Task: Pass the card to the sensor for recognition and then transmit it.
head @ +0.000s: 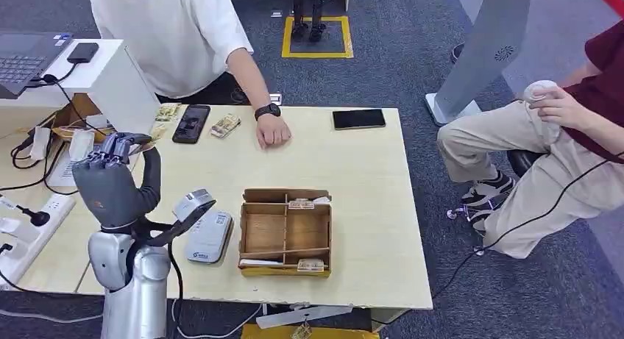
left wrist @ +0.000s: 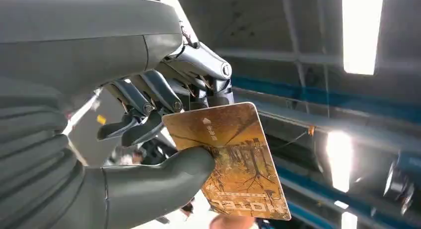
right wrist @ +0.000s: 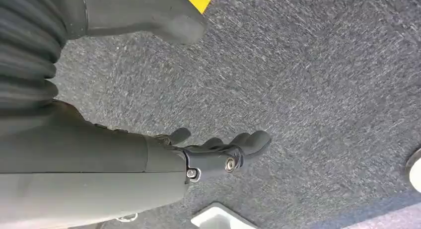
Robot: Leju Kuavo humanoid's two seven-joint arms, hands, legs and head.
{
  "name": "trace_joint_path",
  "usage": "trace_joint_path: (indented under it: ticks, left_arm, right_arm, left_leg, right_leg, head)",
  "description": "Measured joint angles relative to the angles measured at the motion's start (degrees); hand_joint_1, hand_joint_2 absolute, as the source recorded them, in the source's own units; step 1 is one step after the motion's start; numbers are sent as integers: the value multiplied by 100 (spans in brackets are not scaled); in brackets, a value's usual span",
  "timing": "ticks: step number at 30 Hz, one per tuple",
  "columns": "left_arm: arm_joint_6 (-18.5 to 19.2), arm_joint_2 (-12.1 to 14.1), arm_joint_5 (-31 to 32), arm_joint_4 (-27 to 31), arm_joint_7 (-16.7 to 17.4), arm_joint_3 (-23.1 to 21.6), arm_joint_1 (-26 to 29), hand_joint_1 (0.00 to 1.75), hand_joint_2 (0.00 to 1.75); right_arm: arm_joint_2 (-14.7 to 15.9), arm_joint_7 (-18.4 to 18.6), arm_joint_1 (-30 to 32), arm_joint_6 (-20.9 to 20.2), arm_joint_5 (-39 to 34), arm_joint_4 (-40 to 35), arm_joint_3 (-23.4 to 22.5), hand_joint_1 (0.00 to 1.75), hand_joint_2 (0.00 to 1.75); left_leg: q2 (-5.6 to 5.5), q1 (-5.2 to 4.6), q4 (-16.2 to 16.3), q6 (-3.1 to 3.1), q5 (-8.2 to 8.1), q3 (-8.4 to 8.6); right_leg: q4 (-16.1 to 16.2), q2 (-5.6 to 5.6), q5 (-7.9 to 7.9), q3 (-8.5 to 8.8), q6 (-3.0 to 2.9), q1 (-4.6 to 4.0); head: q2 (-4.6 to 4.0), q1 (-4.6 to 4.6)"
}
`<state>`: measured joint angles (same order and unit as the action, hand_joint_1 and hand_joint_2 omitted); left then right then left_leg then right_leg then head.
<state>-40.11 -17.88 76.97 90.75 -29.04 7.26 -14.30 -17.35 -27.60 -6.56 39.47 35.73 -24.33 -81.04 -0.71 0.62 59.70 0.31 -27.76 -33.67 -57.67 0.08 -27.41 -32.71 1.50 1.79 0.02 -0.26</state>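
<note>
Gold-brown plastic card (left wrist: 228, 159) sits pinched at one corner between the left hand (head: 114, 181) thumb and fingers (left wrist: 149, 97), raised above the worktop (head: 353, 177). Judged thin, light, stiff and slick; grip on the flat faces near an edge. The sensor (head: 208, 234) lies below the fingers. The right hand (right wrist: 218, 152) hangs empty, fingers loosely apart.

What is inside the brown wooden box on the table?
The wooden box has thin dividers. Cards lie in its far right compartment, another card in the near right one, and a flat pale piece by the near wall. The large middle compartments look empty. Beneath the cards is hidden.
</note>
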Motion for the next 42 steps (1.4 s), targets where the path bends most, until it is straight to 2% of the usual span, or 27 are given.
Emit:
trace_joint_path:
  ticks: [3, 5, 6, 9, 14, 19, 25, 42]
  left_arm:
    - [-2, 99, 612, 0, 803, -143, 308, 175, 175]
    - [-2, 240, 849, -6, 1540, -488, 513, 175, 175]
    - [-2, 335, 911, -29, 1786, -645, 575, 175, 175]
    - [-2, 544, 1029, -136, 2277, -1052, 678, 175, 175]
    - [-2, 859, 1077, -429, 2876, -1515, 714, 175, 175]
    - [-4, 1042, 1090, -647, 3077, -1644, 726, 175, 175]
    - [-9, 1158, 1098, -800, 3110, -1722, 741, 175, 175]
    - [-9, 1265, 979, -1097, 3269, -1733, 799, 175, 175]
  right_arm:
    - [-35, 92, 52, -4, -94, -94, 85, 0, 175]
    - [-59, 179, 98, -11, -94, -187, 166, 0, 175]
    - [-63, 201, 109, -13, -94, -232, 192, 0, 175]
    - [-81, 271, 148, -13, -85, -339, 282, 0, 175]
    - [-103, 385, 210, -15, -35, -487, 404, 0, 175]
    - [-105, 417, 236, -9, -33, -544, 489, 0, 175]
    - [-105, 424, 266, -9, -33, -579, 575, 0, 175]
    - [-105, 529, 323, 4, -96, -627, 717, 0, 175]
  left_leg:
    - [4, 0, 0, -1, -1, 1]
    - [1, 0, 0, 0, -2, -2]
    - [2, 0, 0, 0, -2, -3]
    - [2, 0, 0, 0, -3, -3]
    - [2, 0, 0, 0, -2, -3]
    - [2, 0, 0, 0, -1, -2]
    - [2, 0, 0, 0, -2, -3]
    - [2, 0, 0, 0, -2, -3]
  right_leg:
    - [0, 5, -1, -5, 0, 0]
    - [0, 1, -4, -7, 0, 0]
    - [0, 1, -4, -7, 0, 0]
    - [0, 0, -4, -7, 0, 0]
    - [0, 1, -3, -7, 1, 0]
    - [0, 2, -3, -7, 0, 0]
    - [0, 2, -3, -7, 0, 0]
    - [0, 2, -3, -8, 0, 0]
  head:
    - [0, -4]
    - [0, -2]
    - [0, -2]
    - [0, -2]
    - [0, -2]
    - [0, -2]
    - [0, -2]
    - [0, -2]
